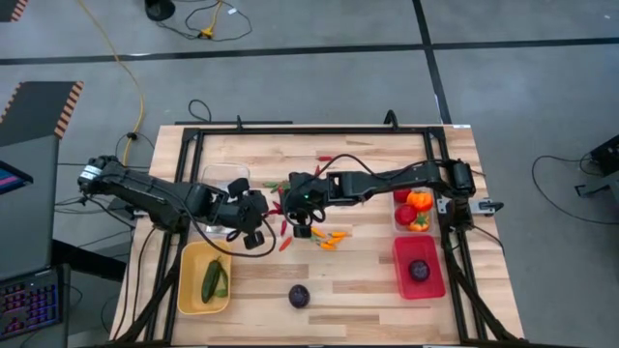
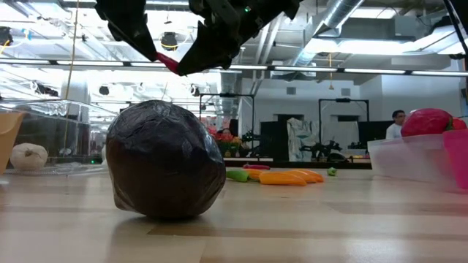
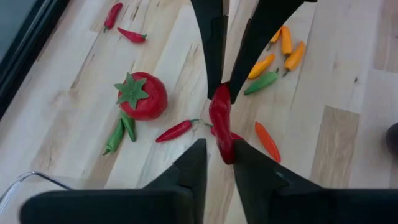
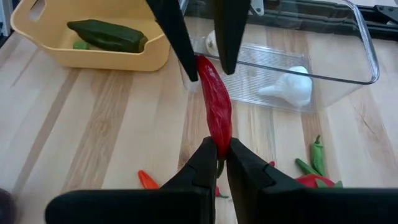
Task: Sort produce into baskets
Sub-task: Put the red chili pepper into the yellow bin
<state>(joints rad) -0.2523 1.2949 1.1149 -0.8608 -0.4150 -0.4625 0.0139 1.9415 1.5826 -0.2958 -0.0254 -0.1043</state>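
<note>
A red chilli (image 3: 220,121) hangs in the air over the table's middle, with a gripper at each end. My left gripper (image 3: 219,149) comes in from the table's left and is shut on one end. My right gripper (image 4: 221,149) comes from the right and is shut on the other end. In the low view the chilli (image 2: 167,63) shows high above the table between dark fingers. Loose chillies (image 3: 177,130) and a red tomato (image 3: 142,95) lie on the wood below. A yellow basket (image 1: 189,290) holds green produce. My left gripper pinches one end of the chilli (image 3: 224,144) between its two fingers, slanting down from the table's left. The chilli is lifted clear of the table and runs on to the other gripper. My right gripper pinches the chilli's opposite end (image 4: 217,138) between its two fingers, slanting down from the table's right. The chilli lies roughly along the fingers' line, clear of the table.
A clear basket (image 4: 360,56) with white garlic (image 4: 291,86) stands at the far left. At the right are a clear basket (image 1: 398,220) with a tomato and an orange pepper, and a red basket (image 1: 401,280) with a purple round. Another purple round (image 1: 299,296) lies near the front edge.
</note>
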